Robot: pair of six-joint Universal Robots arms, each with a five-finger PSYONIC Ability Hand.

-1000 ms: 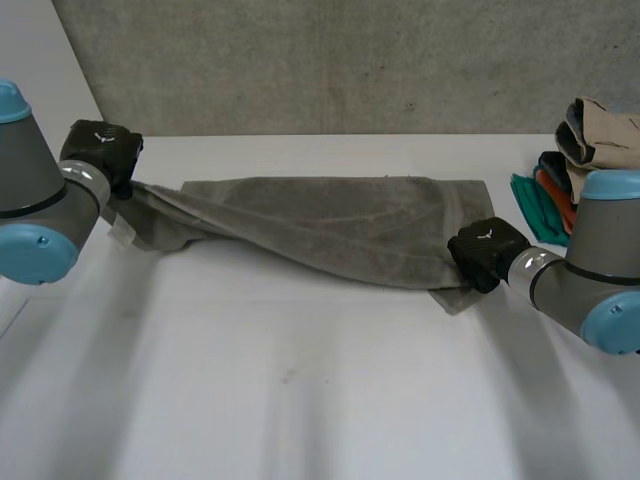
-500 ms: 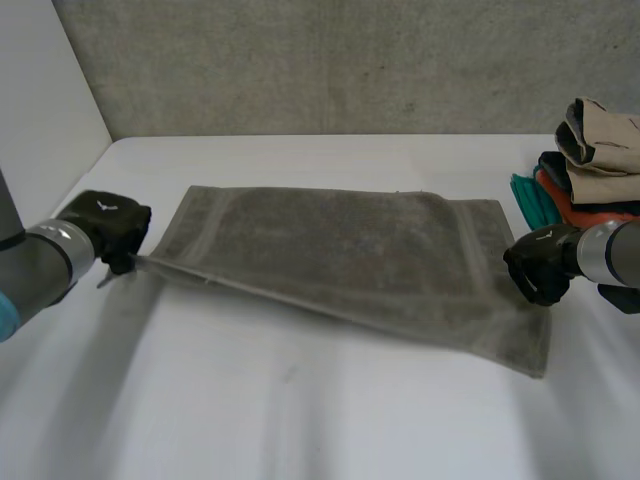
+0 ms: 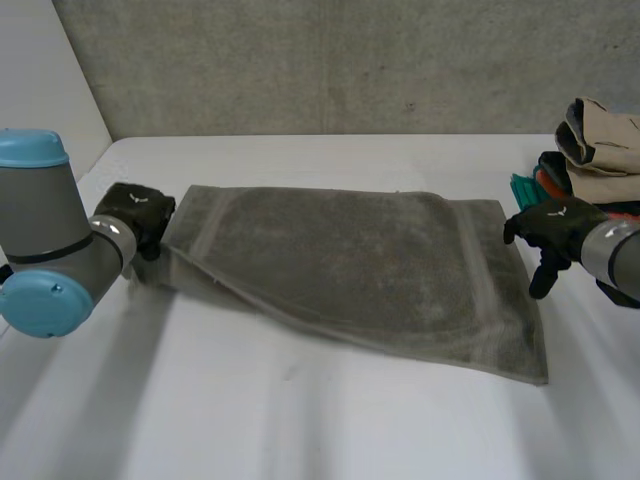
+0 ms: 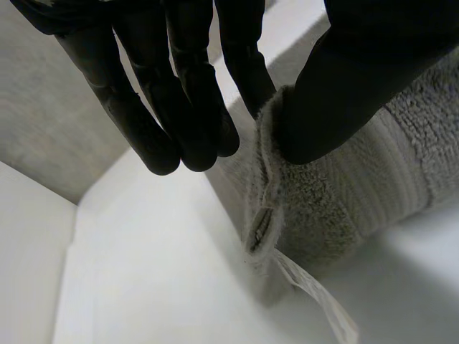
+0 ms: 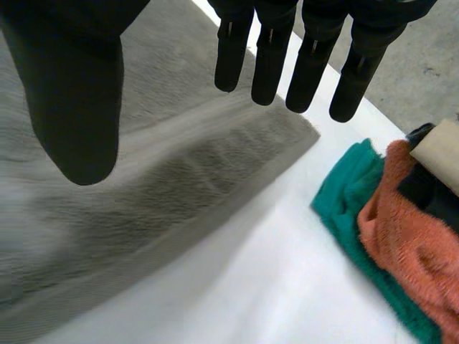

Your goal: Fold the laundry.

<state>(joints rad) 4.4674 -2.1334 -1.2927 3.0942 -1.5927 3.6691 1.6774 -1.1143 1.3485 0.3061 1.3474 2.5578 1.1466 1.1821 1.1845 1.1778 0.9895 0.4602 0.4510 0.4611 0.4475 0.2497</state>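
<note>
- At the far left of the head view, the robot's left arm (image 3: 45, 250), grey with light-blue caps, reaches over the white table (image 3: 300, 420).
- Its black left hand (image 3: 135, 213) is at the left end of the grey towel (image 3: 350, 260). In the left wrist view, the left hand (image 4: 179, 86) has its thumb against the towel's (image 4: 373, 179) raised edge and pinches it with the nearest finger. The other fingers are straight. A white label (image 4: 315, 294) hangs from that edge.
- The towel lies spread across the middle of the table. Its left near corner is lifted toward the left hand, and the rest lies flat.
- The right hand (image 3: 555, 235) hovers just over the towel's right edge. In the right wrist view, the right hand (image 5: 272, 50) has its fingers straight and well apart from the thumb, holding nothing, with the towel (image 5: 143, 208) below.
- At the far right sits a pile of clothes. A beige garment (image 3: 600, 135) lies on top, with an orange cloth (image 5: 409, 236) and a teal cloth (image 5: 351, 215) beneath.
</note>
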